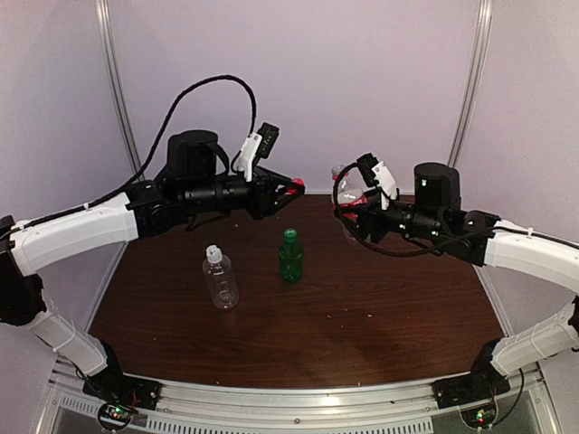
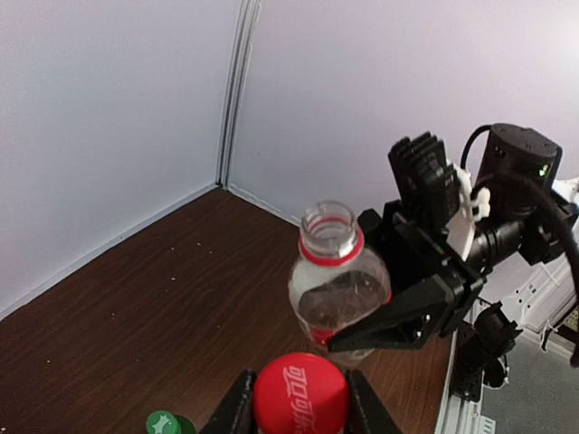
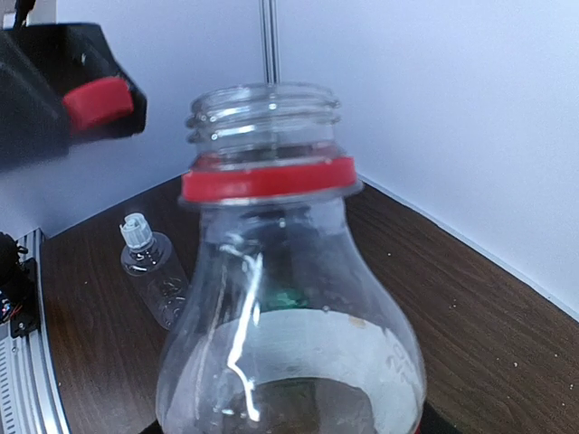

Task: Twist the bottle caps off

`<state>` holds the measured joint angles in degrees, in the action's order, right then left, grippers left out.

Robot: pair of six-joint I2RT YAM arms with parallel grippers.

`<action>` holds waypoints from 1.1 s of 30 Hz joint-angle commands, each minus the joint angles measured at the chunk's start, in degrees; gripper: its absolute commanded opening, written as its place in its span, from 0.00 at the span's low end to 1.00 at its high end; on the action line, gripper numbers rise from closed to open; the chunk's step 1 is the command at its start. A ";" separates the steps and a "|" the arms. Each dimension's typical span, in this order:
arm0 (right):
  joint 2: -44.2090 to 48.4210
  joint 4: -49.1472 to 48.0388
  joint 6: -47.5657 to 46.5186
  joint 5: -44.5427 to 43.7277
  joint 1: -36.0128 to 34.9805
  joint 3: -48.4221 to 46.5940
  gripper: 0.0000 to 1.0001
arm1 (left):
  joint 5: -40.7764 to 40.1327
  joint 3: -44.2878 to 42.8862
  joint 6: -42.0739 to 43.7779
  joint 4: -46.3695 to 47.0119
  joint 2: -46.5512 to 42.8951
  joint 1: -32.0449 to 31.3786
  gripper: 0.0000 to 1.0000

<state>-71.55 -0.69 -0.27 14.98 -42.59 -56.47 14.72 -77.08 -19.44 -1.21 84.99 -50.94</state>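
Obs: left tool pinches the removed red cap, right tool clamps the open red-label bottle aloft at upper centre (presumably steadying it against the twist); green bottle and white-capped clear bottle stand capped mid-bench.

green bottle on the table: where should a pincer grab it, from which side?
Probably grip the green bottle at mid-body, coming in sideways from the right. It stands upright and round, with the white-capped clear bottle on its left and nothing close on its right. That leaves the green cap free from above.
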 commanded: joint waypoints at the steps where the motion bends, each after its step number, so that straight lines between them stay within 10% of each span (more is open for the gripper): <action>1: 2.45 -1.16 2.54 -0.06 2.64 1.07 0.43 | 2.90 5.22 9.89 -0.36 -0.74 0.04 0.20; 33: 5.05 -2.30 8.97 -1.80 11.68 5.92 0.44 | -2.15 13.37 18.85 5.34 26.75 -7.91 0.26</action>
<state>-67.75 -1.26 7.97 12.82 -31.46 -51.35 14.33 -62.46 -2.79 0.99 110.13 -58.92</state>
